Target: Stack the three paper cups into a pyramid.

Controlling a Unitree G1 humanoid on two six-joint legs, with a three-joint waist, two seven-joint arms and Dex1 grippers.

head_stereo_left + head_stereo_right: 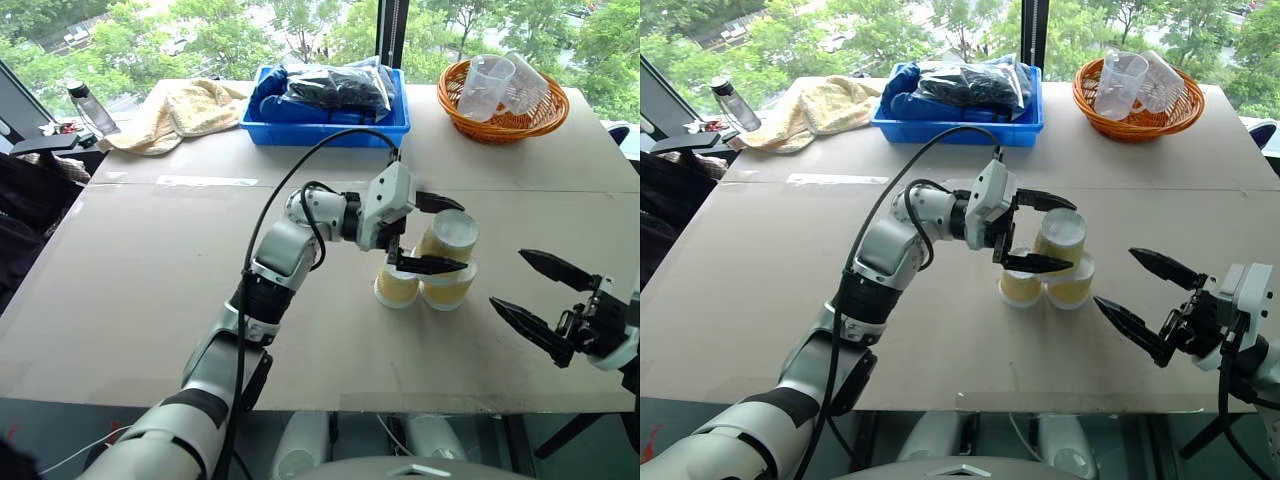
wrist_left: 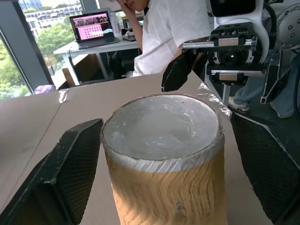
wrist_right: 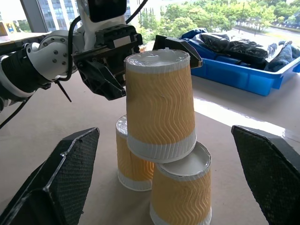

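Note:
The three paper cups stand upside down as a pyramid in the middle of the table. Two base cups (image 1: 396, 287) (image 1: 449, 288) stand side by side, and the third cup (image 3: 159, 101) rests on top of them. My left gripper (image 1: 452, 235) reaches in from the left, level. It is open, with one finger on each side of the top cup (image 2: 164, 154) and a gap showing on both sides. My right gripper (image 1: 507, 278) hovers open to the right of the stack, apart from it, with nothing between its fingers.
A blue bin (image 1: 325, 128) with dark bags stands at the back. An orange basket (image 1: 503, 120) with clear plastic cups is at the back right. A yellow towel (image 1: 185, 110) and a bottle (image 1: 90, 108) lie at the back left. A person (image 2: 173, 33) sits beyond the table.

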